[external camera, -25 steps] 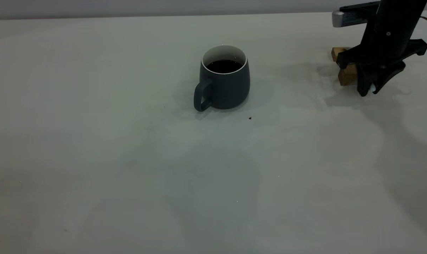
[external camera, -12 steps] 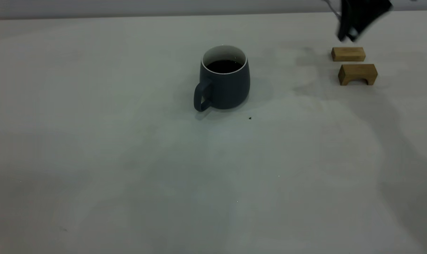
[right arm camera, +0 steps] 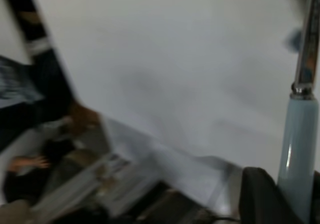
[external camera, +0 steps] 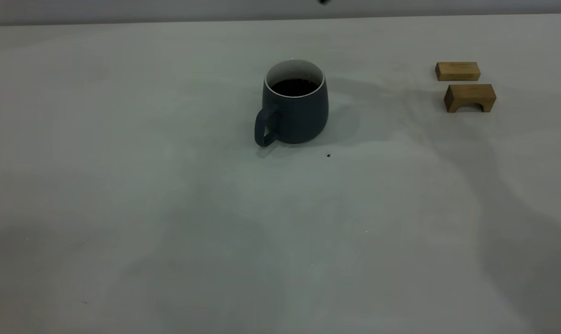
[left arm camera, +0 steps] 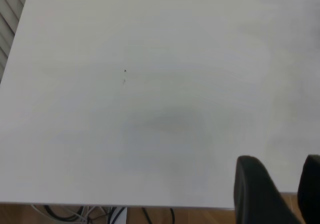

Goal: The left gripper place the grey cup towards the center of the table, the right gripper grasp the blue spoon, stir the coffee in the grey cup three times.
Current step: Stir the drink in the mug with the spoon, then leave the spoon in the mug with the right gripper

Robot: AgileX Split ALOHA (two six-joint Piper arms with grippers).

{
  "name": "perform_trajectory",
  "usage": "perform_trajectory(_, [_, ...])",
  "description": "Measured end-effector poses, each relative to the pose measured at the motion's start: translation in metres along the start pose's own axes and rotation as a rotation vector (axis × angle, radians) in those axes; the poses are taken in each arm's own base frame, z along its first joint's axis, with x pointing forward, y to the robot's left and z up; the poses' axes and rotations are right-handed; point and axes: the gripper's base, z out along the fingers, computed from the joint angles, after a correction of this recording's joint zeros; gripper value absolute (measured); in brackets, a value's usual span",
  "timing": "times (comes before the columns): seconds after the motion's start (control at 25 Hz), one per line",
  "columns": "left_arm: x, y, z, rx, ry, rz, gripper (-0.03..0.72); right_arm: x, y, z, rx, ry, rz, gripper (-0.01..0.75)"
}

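The grey cup (external camera: 295,104) stands upright near the middle of the table (external camera: 169,208), handle toward the front left, with dark coffee (external camera: 294,86) inside. In the right wrist view my right gripper (right arm camera: 295,204) is shut on the pale handle of the blue spoon (right arm camera: 298,144), whose metal neck points away from the fingers; its bowl is out of frame. That arm is high above the table, and only a dark tip (external camera: 324,1) shows at the exterior view's top edge. My left gripper (left arm camera: 282,186) hangs open and empty over the table's edge, outside the exterior view.
Two small wooden blocks (external camera: 457,71) (external camera: 469,97) sit at the back right of the table. A tiny dark speck (external camera: 328,155) lies just in front of the cup. The left wrist view shows the table's edge with cables (left arm camera: 80,214) below it.
The right arm has lifted from the wooden blocks and swung up and leftward out of the exterior view. Both blocks now show in full. The cup has not moved.
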Motion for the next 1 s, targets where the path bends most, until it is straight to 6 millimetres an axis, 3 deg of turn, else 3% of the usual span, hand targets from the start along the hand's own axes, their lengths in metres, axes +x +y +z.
perform_trajectory(0.24, [0.0,0.0,0.0,0.0,0.0,0.0,0.287,0.008,0.026,0.016,-0.133,0.035,0.274,0.137])
perform_trajectory(0.56, [0.0,0.0,0.0,0.0,0.0,0.0,0.287,0.011,0.036,0.025,-0.163,0.061,0.73,0.137])
perform_trajectory(0.72, [0.0,0.0,0.0,0.0,0.0,0.0,0.287,0.006,0.03,0.035,-0.206,0.104,0.871,0.137])
perform_trajectory(1.0, [0.0,0.0,0.0,0.0,0.0,0.0,0.287,-0.006,0.002,0.064,-0.232,0.146,1.048,0.137])
